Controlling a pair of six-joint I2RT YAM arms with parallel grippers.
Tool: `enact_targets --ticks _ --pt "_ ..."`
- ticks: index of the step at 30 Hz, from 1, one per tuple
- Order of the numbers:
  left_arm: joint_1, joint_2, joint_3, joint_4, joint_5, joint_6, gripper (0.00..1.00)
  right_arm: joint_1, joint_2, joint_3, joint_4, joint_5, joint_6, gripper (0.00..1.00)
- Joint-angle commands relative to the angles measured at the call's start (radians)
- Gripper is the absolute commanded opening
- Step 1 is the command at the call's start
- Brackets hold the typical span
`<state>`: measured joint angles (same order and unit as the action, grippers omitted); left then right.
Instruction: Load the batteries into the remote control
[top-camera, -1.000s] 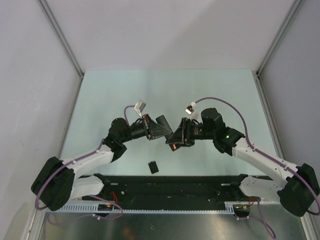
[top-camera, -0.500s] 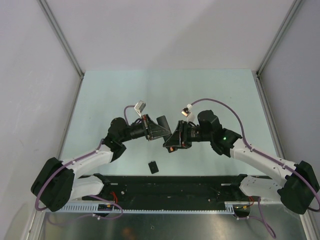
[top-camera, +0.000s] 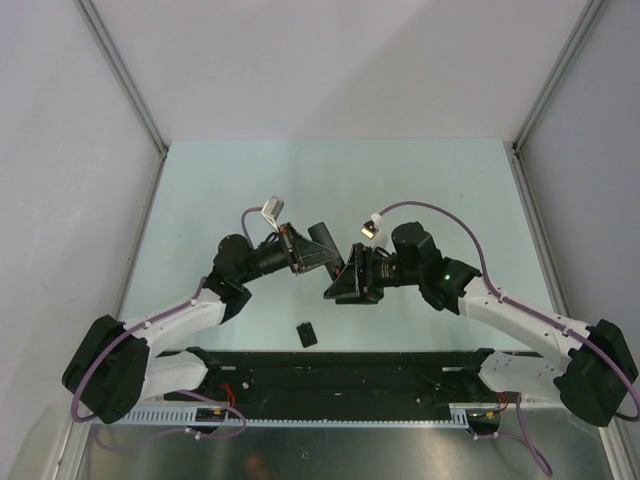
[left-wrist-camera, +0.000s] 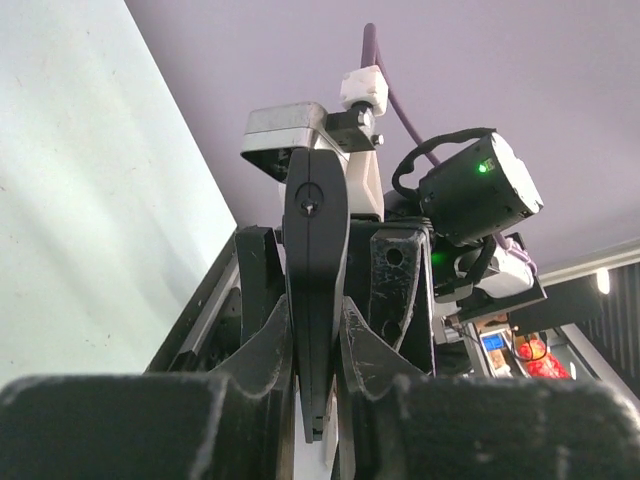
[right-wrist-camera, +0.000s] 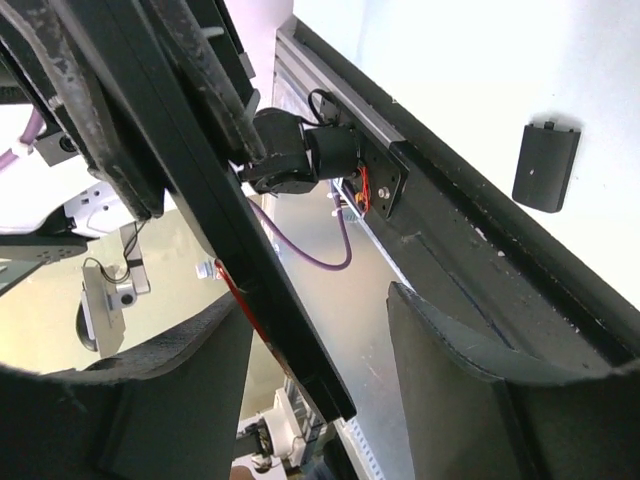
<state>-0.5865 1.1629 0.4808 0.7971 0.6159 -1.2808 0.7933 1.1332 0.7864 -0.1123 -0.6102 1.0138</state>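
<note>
My left gripper is shut on the remote control, a slim black bar held off the table; in the left wrist view it stands edge-on between my fingers. My right gripper is open around the remote's other end. In the right wrist view the remote runs diagonally between the spread jaws, close to the left finger. A thin strip of the red-orange battery shows along the remote's edge. The dark blue-purple battery is out of view.
A small black squarish cover piece lies on the pale green table near the front, also in the right wrist view. A black rail runs along the near edge. Grey walls enclose the sides and back.
My right gripper has opened wider and moved slightly toward the front. The orange spot at its tip looks smaller from above. My left wrist has turned slightly.
</note>
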Motion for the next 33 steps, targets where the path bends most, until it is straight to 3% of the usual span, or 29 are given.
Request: enact_targets --ticks 1,11,23,33 --pt "0.004 -0.003 0.010 0.060 -0.030 0.021 0.00 -0.022 0.008 0.065 -0.013 -0.014 -0.003 0.62" --pt "0.004 0.024 0.004 0.060 -0.031 0.024 0.00 -0.095 -0.026 0.198 -0.139 -0.017 -0.102 0.74" --pt "0.004 0.020 0.022 0.062 -0.015 0.024 0.00 -0.180 -0.059 0.217 -0.282 0.018 -0.211 0.73" --pt "0.004 0.000 0.016 0.062 -0.001 0.032 0.00 -0.178 -0.029 0.217 -0.257 0.059 -0.201 0.66"
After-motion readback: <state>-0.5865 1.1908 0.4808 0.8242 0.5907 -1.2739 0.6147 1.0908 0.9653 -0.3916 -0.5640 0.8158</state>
